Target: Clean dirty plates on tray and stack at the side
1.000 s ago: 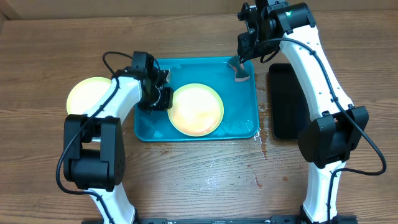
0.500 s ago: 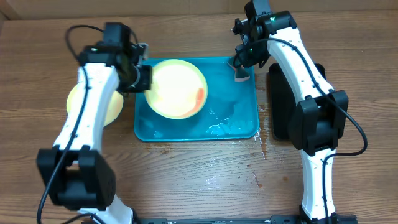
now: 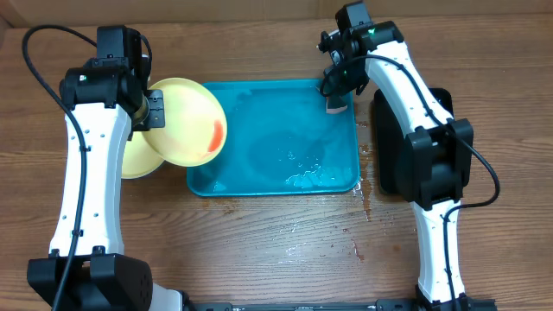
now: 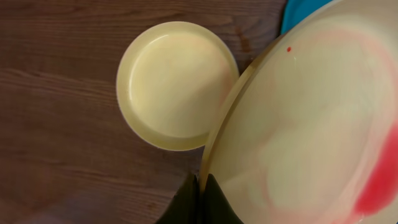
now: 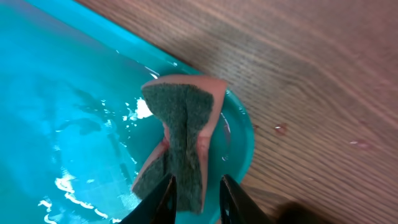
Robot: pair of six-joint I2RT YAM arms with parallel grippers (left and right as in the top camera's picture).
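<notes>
One sauce-smeared plate (image 3: 186, 121) hangs tilted over the tray's (image 3: 285, 177) left rim, pinched by the left tool (image 4: 199, 190), partly above a second plate (image 4: 177, 84) on the worktop (image 3: 259, 250); the right tool (image 5: 196, 185) hovers over a sponge (image 5: 180, 121).

White arm links (image 3: 82, 173), black joints (image 3: 436, 164), looping black cables (image 3: 496, 183)

This is a robotics lab bench dressed up as a dishwashing station. A white-and-black left arm (image 3: 86, 173) and right arm (image 3: 402, 82), trailing bare black cables (image 3: 27, 47), reach over a wood-grain tabletop (image 3: 276, 250). The props are kitchen stand-ins: a wet turquoise tray (image 3: 268, 138), a scouring sponge (image 5: 180, 124), a sauce-smeared plate (image 3: 186, 121), a second plate (image 4: 174, 84) and a black tray (image 3: 389, 147).
</notes>
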